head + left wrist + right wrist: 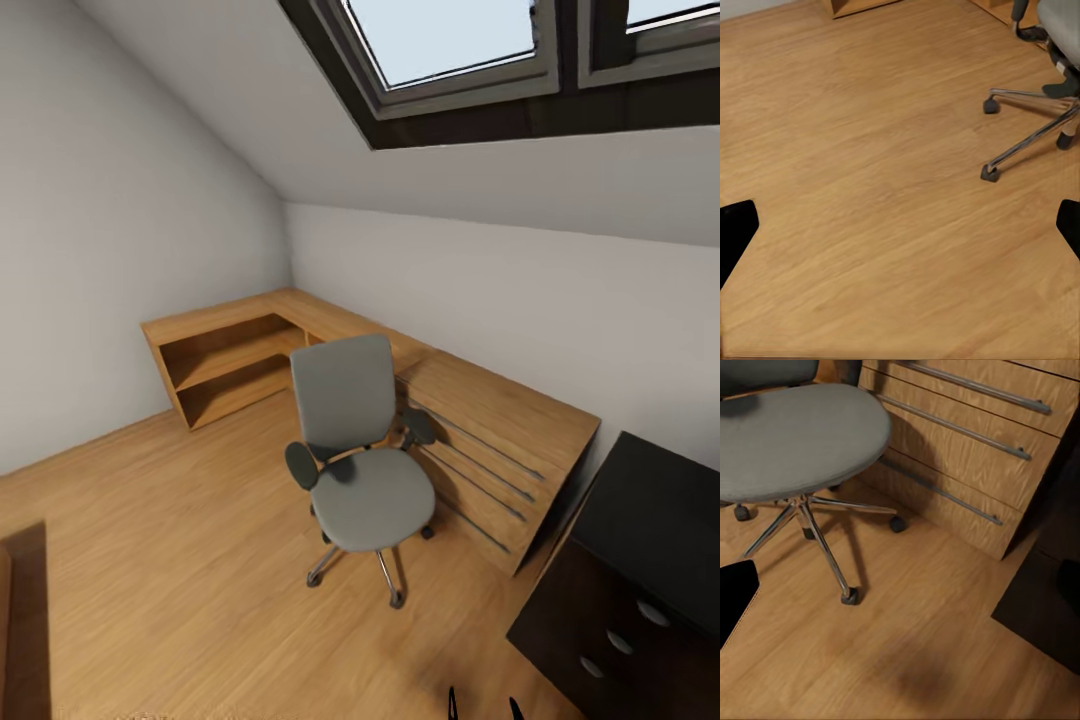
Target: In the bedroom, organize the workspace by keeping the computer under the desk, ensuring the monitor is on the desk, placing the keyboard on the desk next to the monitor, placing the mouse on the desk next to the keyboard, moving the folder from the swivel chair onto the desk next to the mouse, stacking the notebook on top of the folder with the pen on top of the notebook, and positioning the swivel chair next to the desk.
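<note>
Standing mid-frame in the head view, the swivel chair (362,462) has a grey seat and back, black armrests and a chrome star base on the light wood floor (180,560). Nothing lies on its seat. Just behind it, toward the right, runs a low light-wood drawer cabinet (490,450) with long bar handles, joined at the corner to an open shelf unit (225,365) in the centre left. The glossy black chest of drawers (660,520) with round silver knobs fills the lower right corner. A skylight (450,40) sits at the top. The left claw (900,225) hangs released over bare floor, its dark fingertips wide apart; the right claw (900,592) is likewise spread, near the chair's base.
</note>
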